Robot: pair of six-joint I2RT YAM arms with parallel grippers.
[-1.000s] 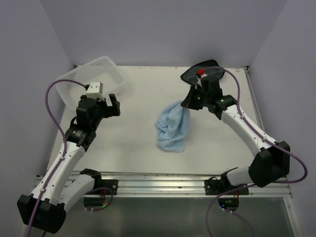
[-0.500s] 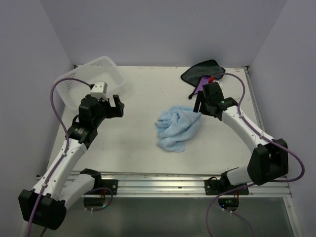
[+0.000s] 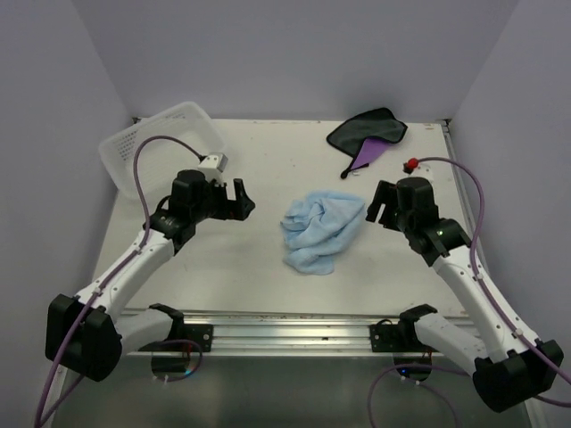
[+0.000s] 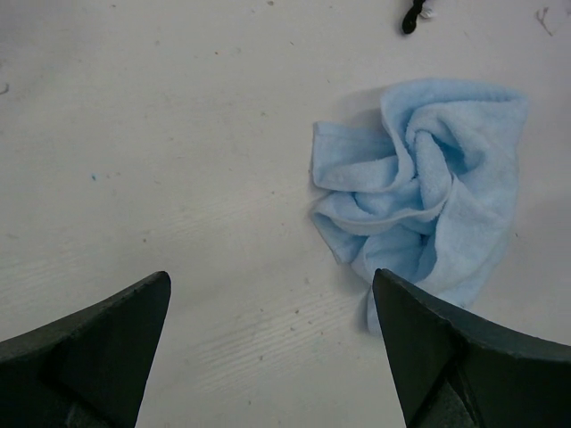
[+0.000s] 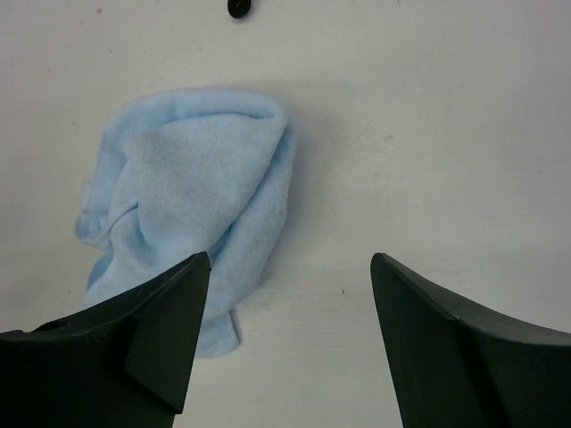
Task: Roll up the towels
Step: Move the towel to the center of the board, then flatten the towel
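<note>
The light blue towel (image 3: 319, 230) lies crumpled in a heap at the table's middle, free of both grippers. Left of it hangs my left gripper (image 3: 241, 201), open and empty; its wrist view has the blue towel (image 4: 428, 196) ahead to the right of the gripper (image 4: 269, 276). My right gripper (image 3: 378, 205) hangs open just right of the heap, holding nothing. The right wrist view shows the blue towel (image 5: 187, 196) ahead to the left of the gripper (image 5: 290, 259). The purple towel with a dark face (image 3: 368, 132) lies flat at the back right.
A white lattice basket (image 3: 161, 134) stands tilted at the back left corner. Side walls close in the table on the left, back and right. A metal rail (image 3: 285, 325) runs along the near edge.
My right gripper opened and let the blue towel drop into a heap, then drew back to the right and nearer. The left arm swung right, closer to the towel.
</note>
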